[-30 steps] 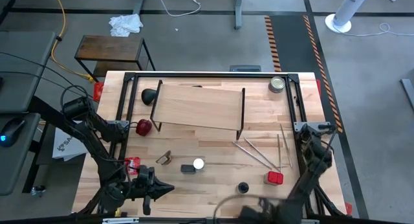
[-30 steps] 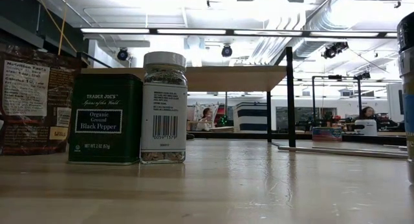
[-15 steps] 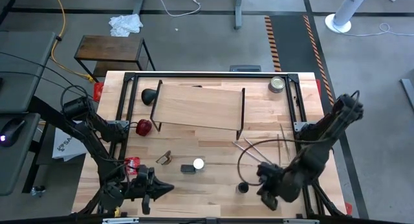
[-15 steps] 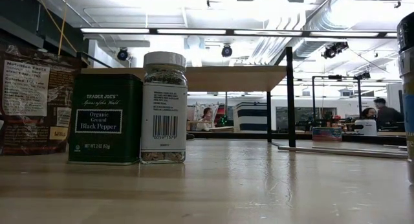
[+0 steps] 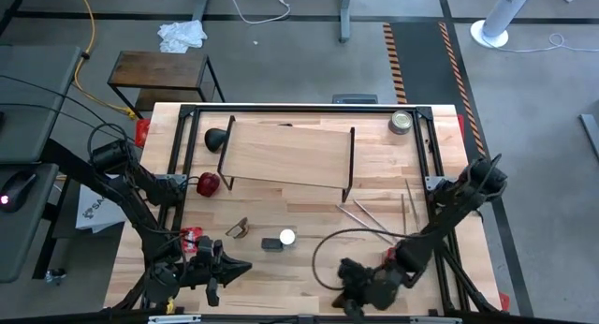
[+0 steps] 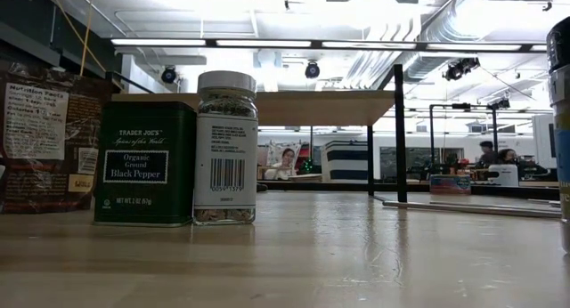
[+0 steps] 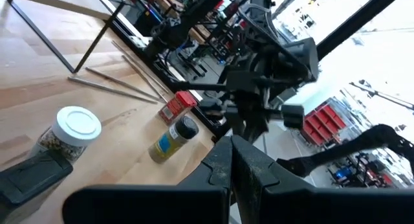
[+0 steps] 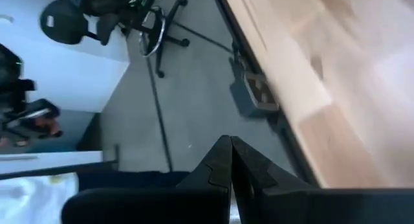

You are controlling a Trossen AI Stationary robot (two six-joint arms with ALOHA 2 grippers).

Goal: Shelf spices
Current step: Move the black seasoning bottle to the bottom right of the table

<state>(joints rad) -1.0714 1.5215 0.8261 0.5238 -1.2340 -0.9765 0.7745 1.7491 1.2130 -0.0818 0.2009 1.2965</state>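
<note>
Hovering right pincer (image 5: 351, 303) near black-capped jar (image 7: 173, 138).

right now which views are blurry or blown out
Right wrist view: the tabletop is smeared by motion blur. Left wrist view: the far background is washed out white. Low view: ceiling lights glare, but the black pepper tin reads sharp. High view: evenly lit.
</note>
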